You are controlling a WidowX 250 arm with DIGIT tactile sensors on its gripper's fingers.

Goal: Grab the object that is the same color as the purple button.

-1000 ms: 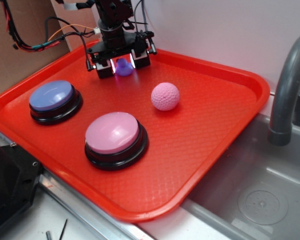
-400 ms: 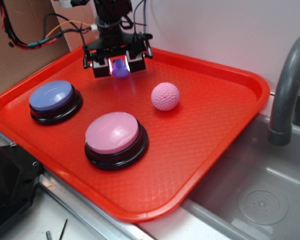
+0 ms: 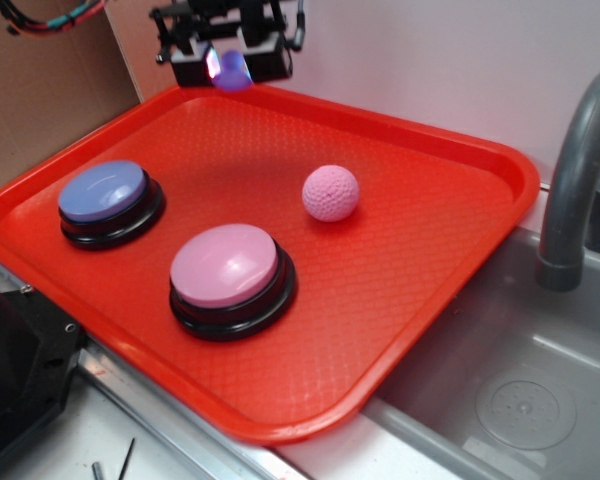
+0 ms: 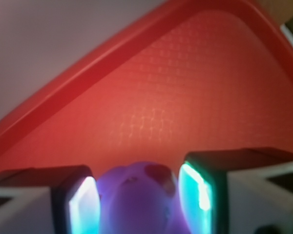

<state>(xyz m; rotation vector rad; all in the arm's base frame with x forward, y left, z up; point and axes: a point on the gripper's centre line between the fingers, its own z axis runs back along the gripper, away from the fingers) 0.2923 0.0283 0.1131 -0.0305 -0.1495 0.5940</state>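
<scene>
Purple duck sits clamped between the pincer's two lit pads, carried clear above the far edge of the red tray, so the grab looks done, with the purple button well below it.

A pale wall is seen behind the claw, with brown cardboard to its left. Well off to its right and lower, a grey faucet stands over a steel sink.
</scene>
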